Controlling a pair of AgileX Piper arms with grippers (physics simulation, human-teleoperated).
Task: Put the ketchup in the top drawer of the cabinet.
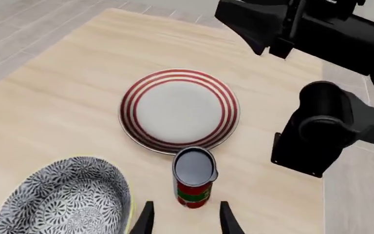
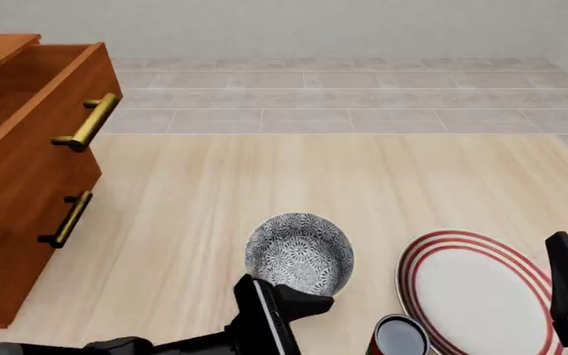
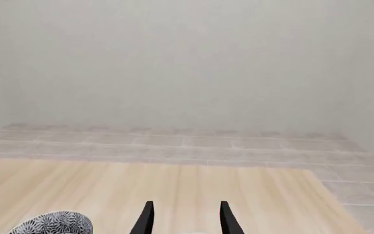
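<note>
Top drawer (image 2: pixel 27 111) standing open, contents hidden, upright red-labelled ketchup (image 1: pixel 194 178) sitting beside bowl (image 1: pixel 64 197), both grippers (image 1: pixel 185 219) (image 3: pixel 185 218) hanging released

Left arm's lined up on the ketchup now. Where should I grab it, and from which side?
Grip the ketchup around its labelled side wall, about mid-height. It stands upright and is narrow enough to fit between the open fingers of the left tool. Come in steeply from above, as the tool already points. The bowl crowds one side and the plate lies just beyond, so approaching along that line probably avoids both.
</note>
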